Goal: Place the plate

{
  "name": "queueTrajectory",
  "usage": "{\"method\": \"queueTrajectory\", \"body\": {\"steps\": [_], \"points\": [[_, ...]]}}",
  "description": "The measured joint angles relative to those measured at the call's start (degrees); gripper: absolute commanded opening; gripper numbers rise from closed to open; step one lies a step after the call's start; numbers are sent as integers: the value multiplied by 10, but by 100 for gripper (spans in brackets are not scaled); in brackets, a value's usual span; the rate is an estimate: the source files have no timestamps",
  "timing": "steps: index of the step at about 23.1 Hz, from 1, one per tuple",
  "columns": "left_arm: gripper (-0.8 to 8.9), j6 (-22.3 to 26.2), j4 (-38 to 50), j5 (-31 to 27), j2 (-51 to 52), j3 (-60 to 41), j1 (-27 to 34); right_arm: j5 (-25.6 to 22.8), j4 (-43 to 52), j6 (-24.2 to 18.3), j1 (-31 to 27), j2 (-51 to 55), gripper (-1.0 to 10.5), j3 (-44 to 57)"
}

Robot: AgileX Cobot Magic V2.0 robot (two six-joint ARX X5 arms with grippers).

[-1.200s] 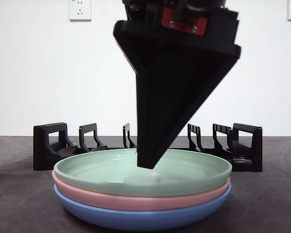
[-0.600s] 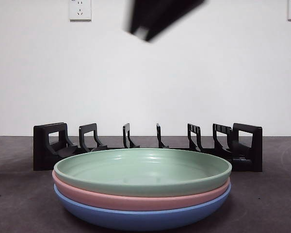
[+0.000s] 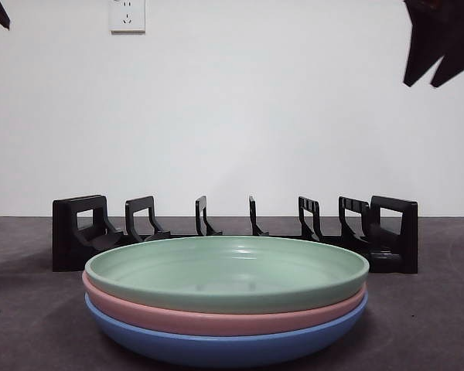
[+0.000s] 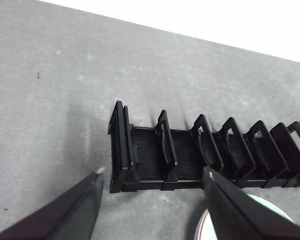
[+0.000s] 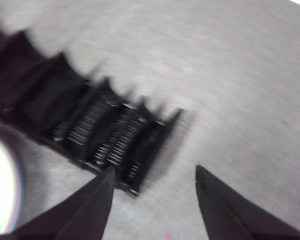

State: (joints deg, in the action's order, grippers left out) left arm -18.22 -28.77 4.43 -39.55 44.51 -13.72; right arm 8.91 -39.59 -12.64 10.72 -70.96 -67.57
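Even soft light, right wrist view blurred

— What do we see beside the job's own things?
— We see a grey table (image 3: 31, 325) running back to a white wall (image 3: 240, 116).
— Anything on that wall?
— We spot one socket (image 3: 127, 15), high at the left.
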Motion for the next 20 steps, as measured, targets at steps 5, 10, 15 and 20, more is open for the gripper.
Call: {"method": "queueTrajectory", "body": {"steps": [5,10,15,20], "points": [[7,1,15,0,1,0,0,5,0,9,-1,0,22,0],[7,3,27,0,6,0,0,15,1,10,-1,1,22,0],[8,6,27,0,7,0,0,15,13,10,-1,1,22,0],[7,72,56,-16,63,-37,12,15,28,11,-1,1,22,0]]}}
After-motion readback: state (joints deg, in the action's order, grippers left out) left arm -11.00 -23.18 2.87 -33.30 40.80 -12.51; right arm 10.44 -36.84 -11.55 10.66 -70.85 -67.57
